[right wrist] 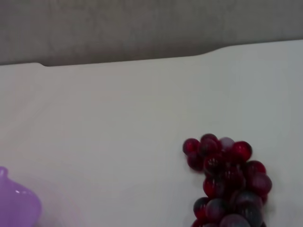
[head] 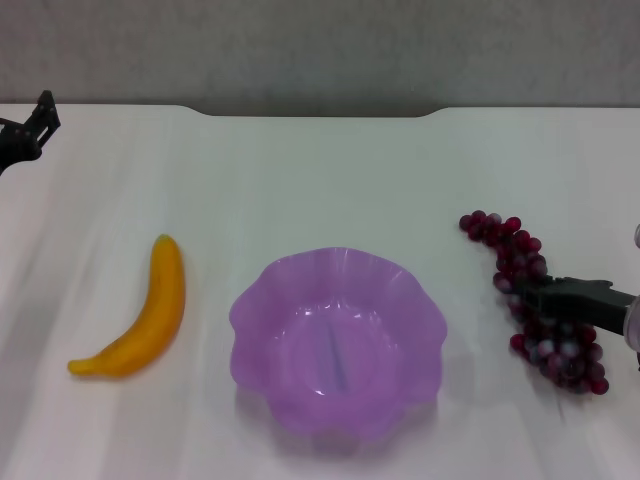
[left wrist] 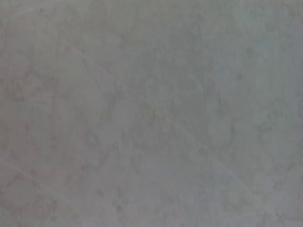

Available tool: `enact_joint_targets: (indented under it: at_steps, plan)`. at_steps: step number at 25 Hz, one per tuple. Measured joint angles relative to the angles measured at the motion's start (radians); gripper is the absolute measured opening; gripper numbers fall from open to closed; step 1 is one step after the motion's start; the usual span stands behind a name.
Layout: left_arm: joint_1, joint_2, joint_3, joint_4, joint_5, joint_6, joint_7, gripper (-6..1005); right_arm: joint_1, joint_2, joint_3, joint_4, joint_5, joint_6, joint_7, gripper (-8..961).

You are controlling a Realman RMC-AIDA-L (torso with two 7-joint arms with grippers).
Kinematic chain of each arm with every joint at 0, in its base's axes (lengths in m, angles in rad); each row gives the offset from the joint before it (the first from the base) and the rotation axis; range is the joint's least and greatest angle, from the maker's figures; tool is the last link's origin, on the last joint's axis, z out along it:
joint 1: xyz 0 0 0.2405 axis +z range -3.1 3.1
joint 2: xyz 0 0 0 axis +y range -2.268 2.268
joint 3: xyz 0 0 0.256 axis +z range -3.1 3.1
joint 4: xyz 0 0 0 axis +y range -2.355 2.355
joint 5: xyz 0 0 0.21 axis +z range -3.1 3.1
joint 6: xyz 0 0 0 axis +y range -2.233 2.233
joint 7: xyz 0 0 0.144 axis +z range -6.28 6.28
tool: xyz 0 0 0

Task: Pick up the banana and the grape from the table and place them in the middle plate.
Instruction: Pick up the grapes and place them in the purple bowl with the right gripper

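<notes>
The right gripper [head: 540,293] has its dark fingers across the middle of the grape [head: 535,300] bunch on the table [head: 330,170], right of the empty plate [head: 337,340], likely placed there to grasp the thick part; whether the jaws have closed on it I cannot tell. The banana [head: 140,312] lies left of the plate, untouched. The left gripper [head: 25,135] sits parked at the far left edge.

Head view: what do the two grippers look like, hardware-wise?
Little shows. The left gripper is black with angular, jointed linkage parts, at the frame's far-left edge. The right gripper shows long, flat black fingers, with a pale rounded housing behind at the right edge. No cables or markings visible.
</notes>
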Motion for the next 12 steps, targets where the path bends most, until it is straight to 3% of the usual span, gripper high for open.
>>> enact_joint_targets:
  at_steps: [12]
  plan:
    - [0.004, -0.001, 0.0, -0.002, 0.0, 0.001, 0.0, 784, -0.001, 0.003, -0.001, 0.001, 0.055, -0.008, -0.061, 308]
